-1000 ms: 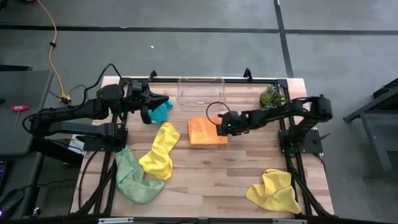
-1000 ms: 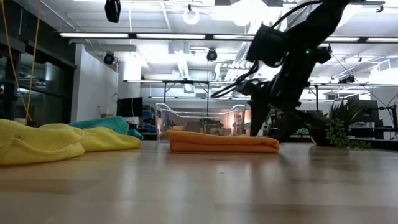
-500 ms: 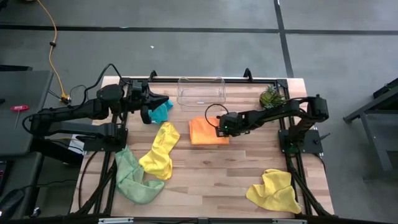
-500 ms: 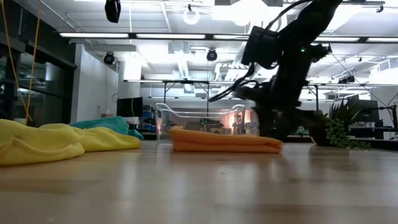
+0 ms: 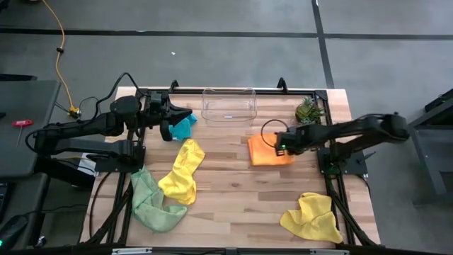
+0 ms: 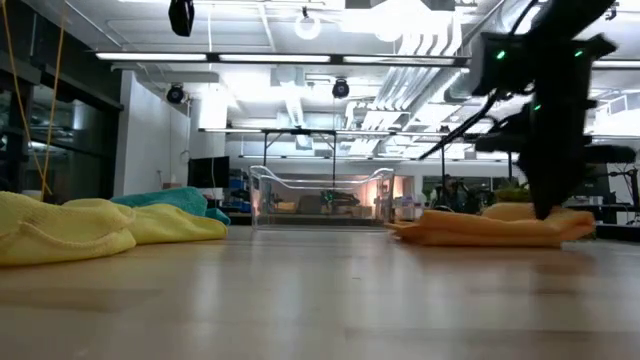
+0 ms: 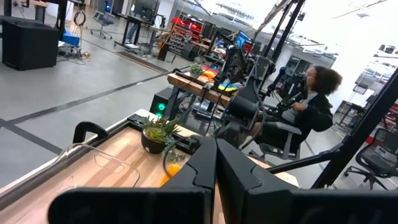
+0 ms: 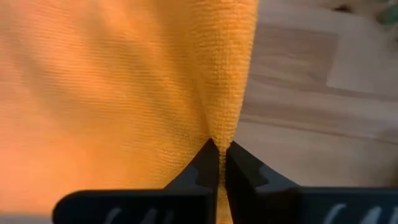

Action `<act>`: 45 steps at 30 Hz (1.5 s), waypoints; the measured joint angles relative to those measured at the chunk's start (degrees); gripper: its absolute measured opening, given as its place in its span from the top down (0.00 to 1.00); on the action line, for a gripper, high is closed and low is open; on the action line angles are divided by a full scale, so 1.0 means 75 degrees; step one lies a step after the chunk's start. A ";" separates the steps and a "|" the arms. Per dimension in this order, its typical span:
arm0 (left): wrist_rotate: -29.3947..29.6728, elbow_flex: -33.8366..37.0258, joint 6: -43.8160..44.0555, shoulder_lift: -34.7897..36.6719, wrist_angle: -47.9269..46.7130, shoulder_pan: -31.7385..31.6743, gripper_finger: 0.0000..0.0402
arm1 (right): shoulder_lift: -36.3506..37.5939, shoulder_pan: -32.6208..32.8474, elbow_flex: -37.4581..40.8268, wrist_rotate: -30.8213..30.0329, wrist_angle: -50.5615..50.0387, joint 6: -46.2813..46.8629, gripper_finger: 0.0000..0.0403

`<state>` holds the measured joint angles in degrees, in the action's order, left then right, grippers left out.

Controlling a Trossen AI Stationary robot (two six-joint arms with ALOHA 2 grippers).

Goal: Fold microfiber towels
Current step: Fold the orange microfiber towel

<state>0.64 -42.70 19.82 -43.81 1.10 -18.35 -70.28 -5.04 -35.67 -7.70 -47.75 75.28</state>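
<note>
The folded orange towel [image 5: 263, 151] lies flat on the table's right half, with my right gripper [image 5: 283, 147] above it, pointing down and shut on it. In the low view the same gripper [image 6: 550, 205] stands on the towel [image 6: 480, 229]. My left gripper [image 5: 172, 122] hangs level at the far left, shut, with nothing between its fingers [image 7: 216, 168]. Beside it lies the teal towel [image 5: 185, 127]. A yellow towel [image 5: 182, 170] and a light green towel [image 5: 151, 202] lie crumpled on the left. Another yellow towel [image 5: 311, 217] lies crumpled at the near right. My right gripper pinches the orange towel's edge [image 8: 225, 124] between its two fingertips, coming from above and pointing down. The cloth is gathered into a small ridge at the fingers [image 8: 202, 163]. How many layers are caught I cannot tell. The rest of the towel lies flat on the table.
A clear plastic bin [image 5: 228, 105] stands at the far middle edge. A small potted plant [image 5: 309, 110] stands at the far right, just beyond the orange towel. Bare wood shows in the table's middle and near part [image 5: 241, 198].
My right gripper has shut on the orange towel and has moved toward the table's right edge. The towel has slid along the table with it, still folded and flat, from the middle to below the plant.
</note>
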 joint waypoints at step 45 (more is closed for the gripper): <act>-0.0186 -0.0006 0.0564 -0.4170 0.0967 0.0733 1.00 | 0.0711 0.0493 -0.0405 0.1186 0.1838 -0.0603 1.00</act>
<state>-0.75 -42.74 24.05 -75.09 8.35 -12.85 -64.95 -1.34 -38.71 1.19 -33.97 70.76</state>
